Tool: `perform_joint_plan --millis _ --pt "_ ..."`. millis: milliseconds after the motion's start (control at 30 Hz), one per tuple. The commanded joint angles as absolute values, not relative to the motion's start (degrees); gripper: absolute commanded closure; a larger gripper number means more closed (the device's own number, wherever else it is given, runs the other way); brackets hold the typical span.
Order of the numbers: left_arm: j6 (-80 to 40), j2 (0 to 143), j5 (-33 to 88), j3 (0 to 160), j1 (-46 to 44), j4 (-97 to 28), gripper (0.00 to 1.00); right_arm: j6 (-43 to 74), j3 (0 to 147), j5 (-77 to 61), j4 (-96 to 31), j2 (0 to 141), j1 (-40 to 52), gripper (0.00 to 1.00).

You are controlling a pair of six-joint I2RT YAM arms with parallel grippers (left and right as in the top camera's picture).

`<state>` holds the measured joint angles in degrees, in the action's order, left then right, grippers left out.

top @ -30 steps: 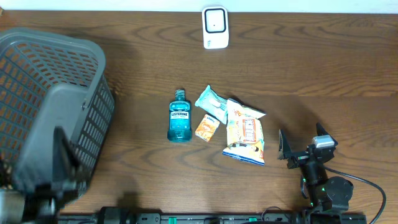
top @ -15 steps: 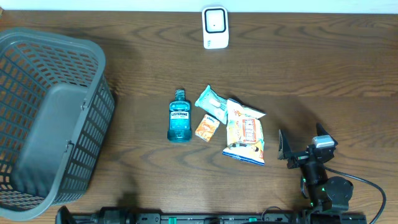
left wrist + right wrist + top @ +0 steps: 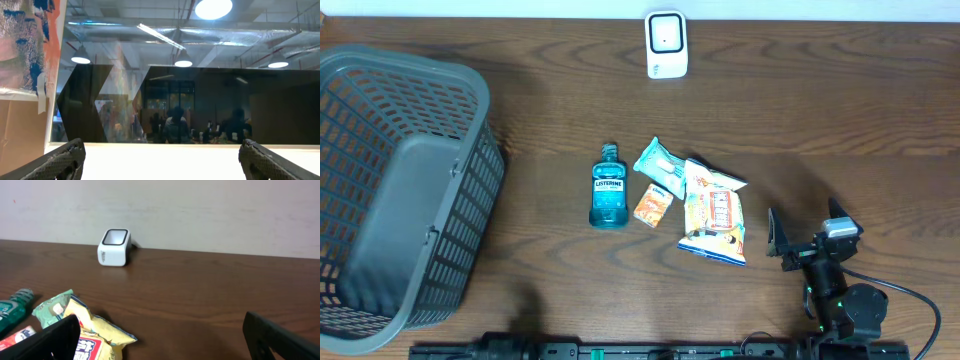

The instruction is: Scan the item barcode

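The white barcode scanner (image 3: 666, 44) stands at the table's far edge and also shows in the right wrist view as the scanner (image 3: 114, 247) against the wall. Mid-table lie a blue Listerine bottle (image 3: 608, 190), a teal packet (image 3: 658, 165), a small orange packet (image 3: 652, 205) and a yellow snack bag (image 3: 713, 212). My right gripper (image 3: 803, 238) hovers open just right of the snack bag (image 3: 95, 335), with nothing between its fingers (image 3: 160, 325). My left gripper (image 3: 161, 147) is open and empty, pointed up at a room and ceiling; it is outside the overhead view.
A large grey plastic basket (image 3: 470, 220) fills the left side of the table. Bare wood lies between the items and the scanner. A cable (image 3: 910, 300) trails from the right arm's base at the front edge.
A dark part of the left arm that covered the basket's front corner has withdrawn out of the overhead view. The right arm and the items have not moved.
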<state>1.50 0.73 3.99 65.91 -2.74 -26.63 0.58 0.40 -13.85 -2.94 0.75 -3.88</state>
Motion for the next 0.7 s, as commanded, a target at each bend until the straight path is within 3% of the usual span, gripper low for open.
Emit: perform_joint_plan --millis 0,367,667 --pt "1.23 0.21 4.54 65.08 -2.98 -26.02 0.02 -0.08 0.32 -13.63 -3.2 0.75 -3.66 0.01" --pt "1.26 0.32 2.28 65.21 -2.98 -22.13 0.02 -0.08 0.32 -13.61 -3.2 0.75 -3.66 0.01" --pt "1.26 2.94 -5.63 65.21 -2.98 -7.68 0.02 -0.08 0.32 -13.61 -3.2 0.75 -3.66 0.01"
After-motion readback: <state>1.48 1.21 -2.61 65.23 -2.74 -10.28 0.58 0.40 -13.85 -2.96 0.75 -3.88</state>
